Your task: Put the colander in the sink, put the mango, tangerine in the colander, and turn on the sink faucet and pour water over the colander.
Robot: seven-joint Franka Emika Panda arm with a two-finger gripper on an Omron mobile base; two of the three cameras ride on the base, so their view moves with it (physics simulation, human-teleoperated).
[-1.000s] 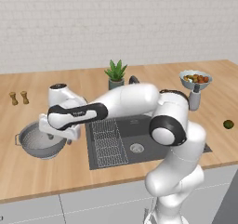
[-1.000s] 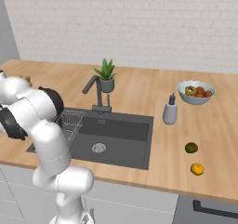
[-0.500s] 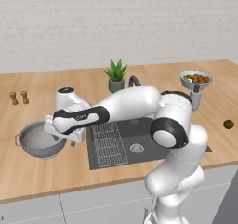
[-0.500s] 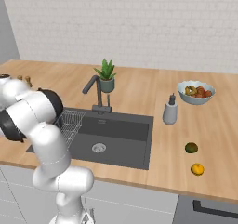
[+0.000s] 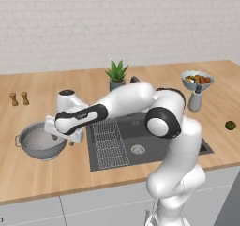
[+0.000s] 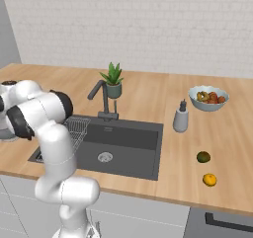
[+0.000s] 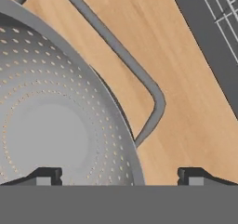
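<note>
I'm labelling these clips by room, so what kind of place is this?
A kitchen, computer-rendered: a wooden counter with a dark sink and faucet, a fruit bowl, and a colander.

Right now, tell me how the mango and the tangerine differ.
The mango is dark green; the tangerine is bright orange. The mango lies farther back on the counter, the tangerine nearer its front edge. Both are small, roundish, close together but apart, right of the sink.
</note>
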